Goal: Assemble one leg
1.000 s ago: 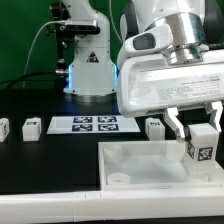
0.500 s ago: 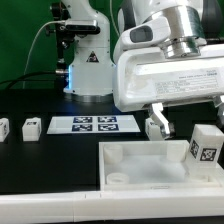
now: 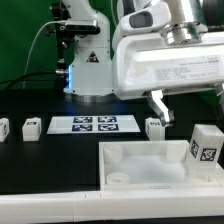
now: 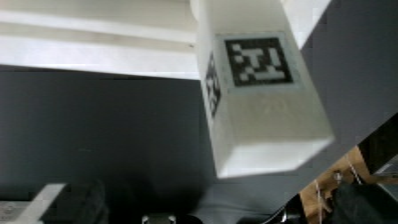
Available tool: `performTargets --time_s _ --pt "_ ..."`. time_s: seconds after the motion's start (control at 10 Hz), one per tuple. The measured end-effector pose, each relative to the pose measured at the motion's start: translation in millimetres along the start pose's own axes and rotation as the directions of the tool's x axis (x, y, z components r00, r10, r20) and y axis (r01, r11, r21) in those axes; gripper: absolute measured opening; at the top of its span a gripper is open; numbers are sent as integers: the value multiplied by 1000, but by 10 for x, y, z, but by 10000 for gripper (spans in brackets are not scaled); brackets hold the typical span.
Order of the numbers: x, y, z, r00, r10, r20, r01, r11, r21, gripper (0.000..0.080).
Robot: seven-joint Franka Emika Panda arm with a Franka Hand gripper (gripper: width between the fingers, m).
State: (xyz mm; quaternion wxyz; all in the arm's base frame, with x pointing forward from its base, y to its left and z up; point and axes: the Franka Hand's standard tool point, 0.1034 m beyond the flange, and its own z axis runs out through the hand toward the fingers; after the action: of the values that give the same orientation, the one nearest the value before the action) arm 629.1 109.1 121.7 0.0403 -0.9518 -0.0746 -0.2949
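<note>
Your tool [image 3: 190, 108] is wide and holds nothing, the leg [image 3: 205, 150] stands up just below it at the tray [image 3: 135, 150] corner, and it looks light, hard and smooth, so pinch its flat sides.

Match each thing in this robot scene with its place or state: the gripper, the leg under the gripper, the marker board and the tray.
Things:
1. gripper
2. leg under the gripper
3. marker board
4. tray

Places or states:
A. lies flat on the table, behind the tray
B. open, raised above the tray
C. stands upright at the exterior view's right
D. nearest the camera, with a round socket in one corner

Pairs: 1-B; 2-C; 3-A; 4-D
</note>
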Motion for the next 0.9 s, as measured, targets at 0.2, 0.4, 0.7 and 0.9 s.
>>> performTargets --time_s 0.2,0.4,0.7,0.9 --pt "89 30 -50 1000 3 22 -3 1000 1 649" --pt "155 22 -37 1000 3 21 -3 1000 3 649" --pt "120 -3 -16 995 2 96 -4 1000 14 649" --pt "62 -70 -35 943 -2 332 -14 999 47 649"
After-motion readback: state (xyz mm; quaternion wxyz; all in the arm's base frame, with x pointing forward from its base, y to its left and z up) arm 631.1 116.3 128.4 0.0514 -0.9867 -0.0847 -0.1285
